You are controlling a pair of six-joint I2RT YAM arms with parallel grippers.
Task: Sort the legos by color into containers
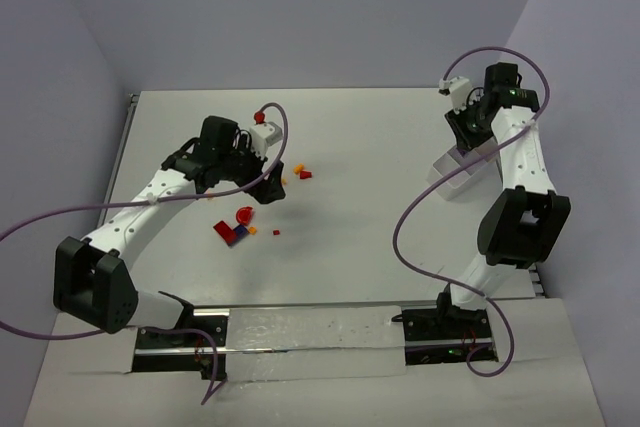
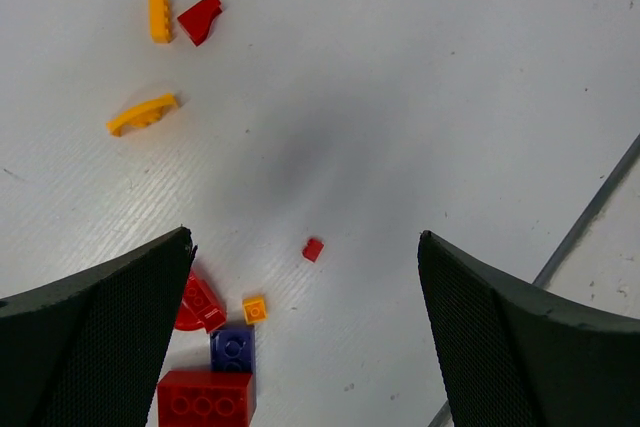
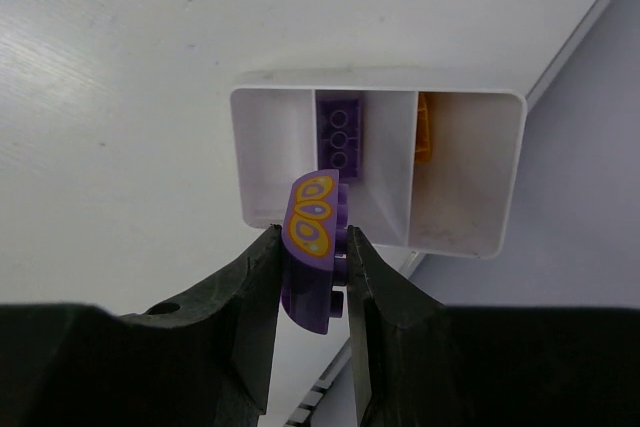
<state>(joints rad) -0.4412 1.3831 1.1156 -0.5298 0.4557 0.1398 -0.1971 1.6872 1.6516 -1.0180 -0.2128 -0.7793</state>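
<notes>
My right gripper (image 3: 312,239) is shut on a curved purple lego (image 3: 312,209) with orange ovals printed on it. It hangs just over the near wall of a white three-part container (image 3: 270,147), which also shows in the top view (image 1: 450,175). A purple brick (image 3: 340,132) lies in the middle part and an orange piece (image 3: 425,127) in the right part. My left gripper (image 2: 305,242) stands open above loose legos: a tiny red piece (image 2: 313,249), a small orange one (image 2: 255,309), a purple brick (image 2: 232,349), a red brick (image 2: 205,399) and a red rounded piece (image 2: 197,305).
Farther out lie an orange plate (image 2: 159,15), a red wedge (image 2: 200,18) and a curved orange piece (image 2: 143,114). The table's front edge runs along the right of the left wrist view. The container sits near the table's right edge (image 1: 545,287).
</notes>
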